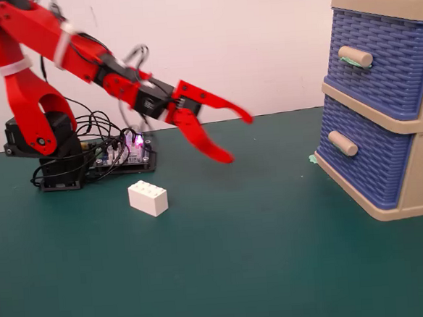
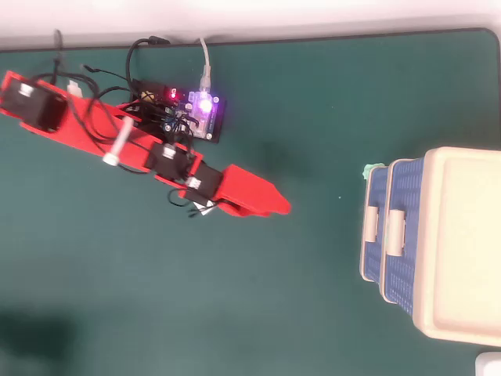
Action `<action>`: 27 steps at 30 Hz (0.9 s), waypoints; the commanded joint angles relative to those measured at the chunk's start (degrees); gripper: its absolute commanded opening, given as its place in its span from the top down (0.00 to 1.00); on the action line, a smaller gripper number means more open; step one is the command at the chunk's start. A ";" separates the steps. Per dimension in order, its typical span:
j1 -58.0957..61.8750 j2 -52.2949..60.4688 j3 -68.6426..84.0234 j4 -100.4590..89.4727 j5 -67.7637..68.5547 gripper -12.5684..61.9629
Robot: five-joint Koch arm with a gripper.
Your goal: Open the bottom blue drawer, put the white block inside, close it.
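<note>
The white block lies on the green table in the fixed view, to the left of centre. In the overhead view only a white sliver of it shows under the arm. My red gripper is open and empty in the air, to the right of and above the block. It points toward the drawer unit. In the overhead view its jaws overlap. The bottom blue drawer with its beige handle is shut. It also shows in the overhead view.
The top blue drawer is shut too. A lit circuit board and loose cables sit by the arm's base. A small green scrap lies at the drawer unit's corner. Open green table lies between block and drawers.
</note>
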 commanded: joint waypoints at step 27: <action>-4.66 -50.80 -34.80 -44.21 6.06 0.40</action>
